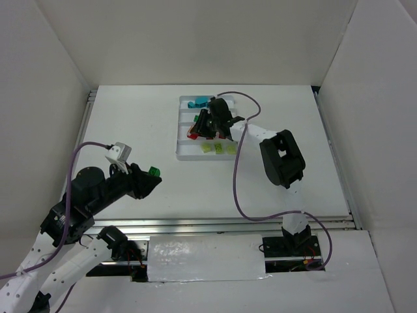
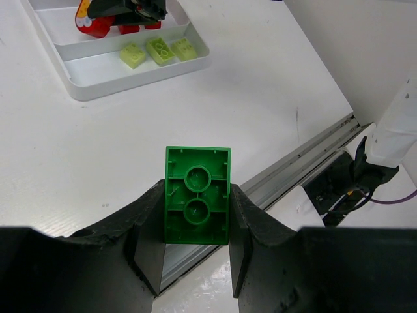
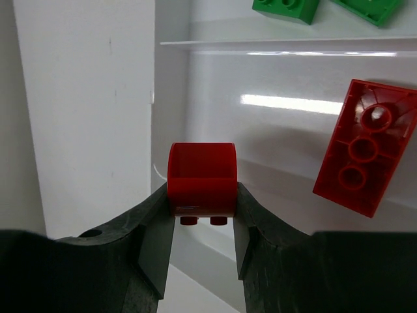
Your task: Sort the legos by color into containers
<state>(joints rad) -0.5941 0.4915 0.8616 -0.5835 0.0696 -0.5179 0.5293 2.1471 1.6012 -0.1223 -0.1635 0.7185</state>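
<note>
Red brick (image 3: 202,166) clamped in right gripper (image 3: 202,194) over red compartment (image 3: 280,134): about to be released. Green brick (image 2: 197,173) clamped in left gripper (image 2: 197,199).

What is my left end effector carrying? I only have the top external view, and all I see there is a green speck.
Observer: The left end effector is shut on a green brick, hollow underside toward the wrist camera, two round tubes showing.
Operator: And the right one, over the tray?
Observer: The right end effector grips a red brick at the end of a tray compartment where a second red brick lies underside up.
Operator: What's in the neighbouring compartment?
Observer: Past the ridge, loose green bricks lie there, cut off by the frame edge.
</note>
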